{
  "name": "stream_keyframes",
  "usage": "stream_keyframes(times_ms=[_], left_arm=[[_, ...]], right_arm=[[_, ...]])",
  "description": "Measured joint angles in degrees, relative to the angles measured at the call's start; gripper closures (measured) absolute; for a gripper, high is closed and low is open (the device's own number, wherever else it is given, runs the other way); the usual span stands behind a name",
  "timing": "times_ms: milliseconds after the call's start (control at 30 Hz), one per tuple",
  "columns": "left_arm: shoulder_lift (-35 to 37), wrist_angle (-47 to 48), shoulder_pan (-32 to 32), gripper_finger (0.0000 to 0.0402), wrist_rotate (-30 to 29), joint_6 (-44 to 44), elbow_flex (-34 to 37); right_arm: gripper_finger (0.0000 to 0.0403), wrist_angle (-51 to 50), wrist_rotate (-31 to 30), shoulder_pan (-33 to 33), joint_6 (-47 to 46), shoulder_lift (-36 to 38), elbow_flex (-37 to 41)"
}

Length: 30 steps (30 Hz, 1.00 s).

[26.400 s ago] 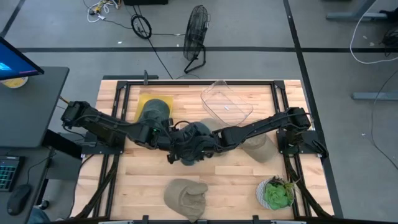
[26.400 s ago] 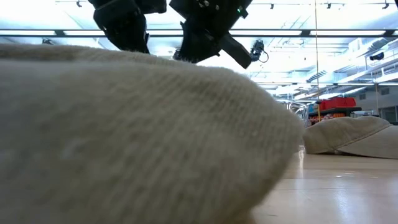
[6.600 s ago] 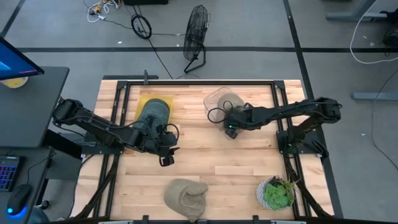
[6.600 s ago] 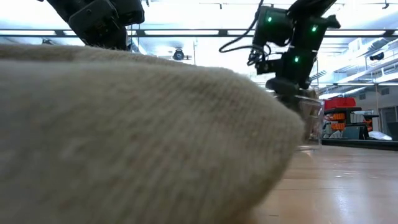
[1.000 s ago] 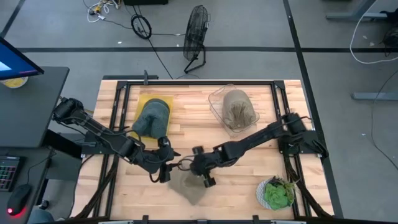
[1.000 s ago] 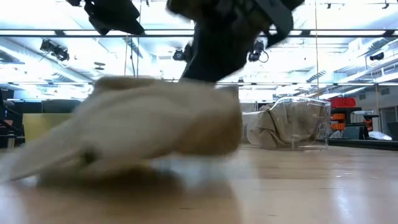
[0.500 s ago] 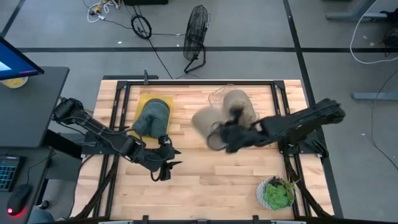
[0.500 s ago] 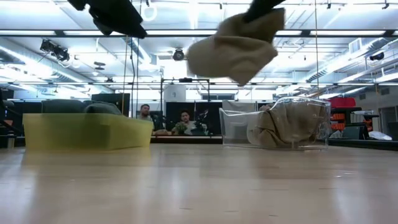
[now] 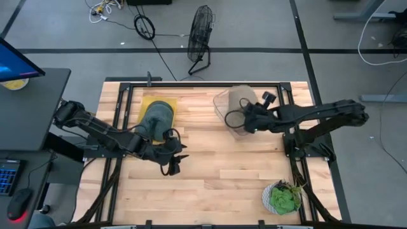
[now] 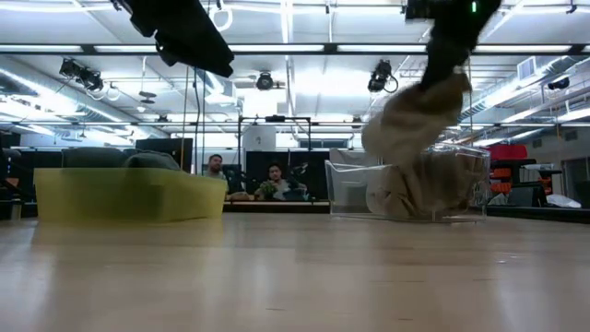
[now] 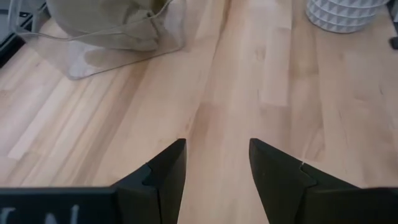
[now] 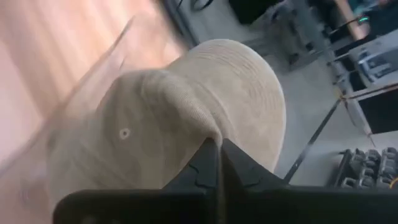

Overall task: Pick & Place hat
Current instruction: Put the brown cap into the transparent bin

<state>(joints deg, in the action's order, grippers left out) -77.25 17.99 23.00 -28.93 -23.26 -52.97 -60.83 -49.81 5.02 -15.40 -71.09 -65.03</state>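
Right pincer (image 12: 216, 149) pinching tan hat (image 12: 205, 112) over clear bin (image 9: 230, 109); left pincer (image 11: 214, 163) wide above bare table (image 9: 241, 172).

In the low view the right arm is cut off by the top edge, and the tan hat (image 10: 412, 112) hanging over the clear bin (image 10: 466, 184) is smeared by motion. From above, the arm covers only part of that hat, so a good patch shows. The two people (image 10: 244, 177) far behind are too small to make out.
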Motion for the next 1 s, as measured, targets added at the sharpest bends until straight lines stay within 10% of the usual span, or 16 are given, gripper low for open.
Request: stream_keyframes(times_ms=[367,1000], left_arm=[[0.0,-0.05,-3.59,0.0223,0.0,0.02,0.0],[0.0,0.6,-5.86,0.0223,0.02,0.08,0.0]], right_arm=[[0.0397,29.3,11.89,-8.54,14.74,-0.24,20.1],[0.03,32.49,23.52,-14.01,11.88,-0.3,22.31]])
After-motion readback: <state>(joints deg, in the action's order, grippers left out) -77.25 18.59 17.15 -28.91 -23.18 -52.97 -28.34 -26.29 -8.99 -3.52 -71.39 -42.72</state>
